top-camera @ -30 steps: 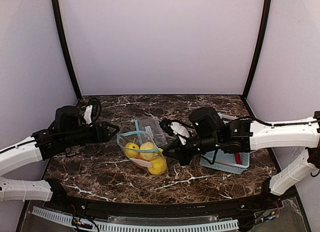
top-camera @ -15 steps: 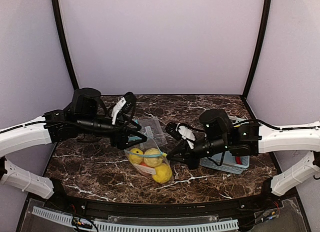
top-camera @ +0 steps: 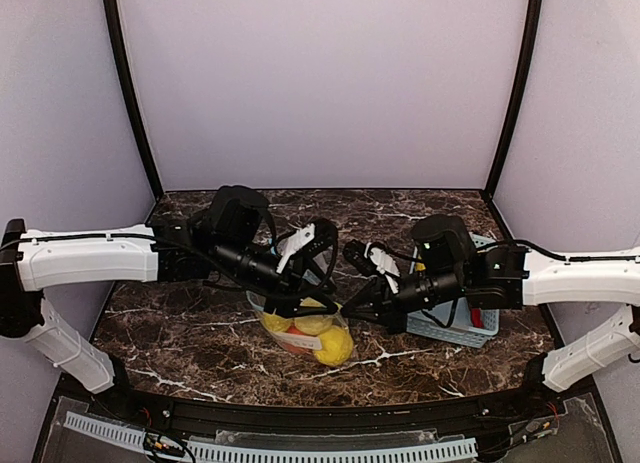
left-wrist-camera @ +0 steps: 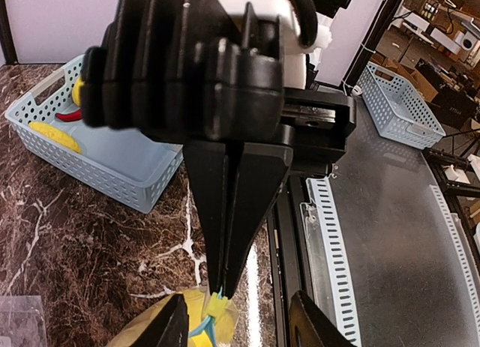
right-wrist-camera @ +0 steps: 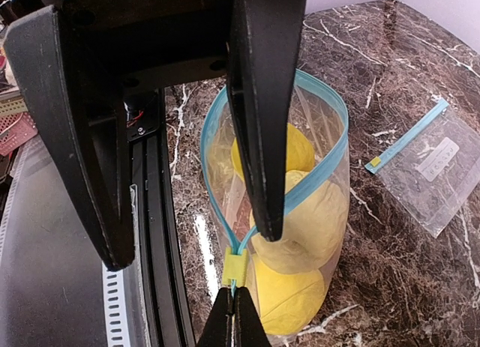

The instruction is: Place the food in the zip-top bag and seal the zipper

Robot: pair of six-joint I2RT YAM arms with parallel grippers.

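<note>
Right gripper [right-wrist-camera: 233, 306] is pressed together on the zipper end of the bag [right-wrist-camera: 330, 174]. Left gripper [right-wrist-camera: 191, 246] hangs spread over the mouth at 12 o'clock. It should close on the track beside the pinch, then slide away (right holding taut). Food [right-wrist-camera: 300, 219] sits inside. The left wrist shows the basket [left-wrist-camera: 112, 167] at 10 o'clock, holding a chili [left-wrist-camera: 69, 116].

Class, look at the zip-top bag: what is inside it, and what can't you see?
Three yellow fruits show through the bag, stacked, plus an orange-red patch in the top view. The left gripper covers part of the upper fruit; anything beneath the fruits is hidden.
</note>
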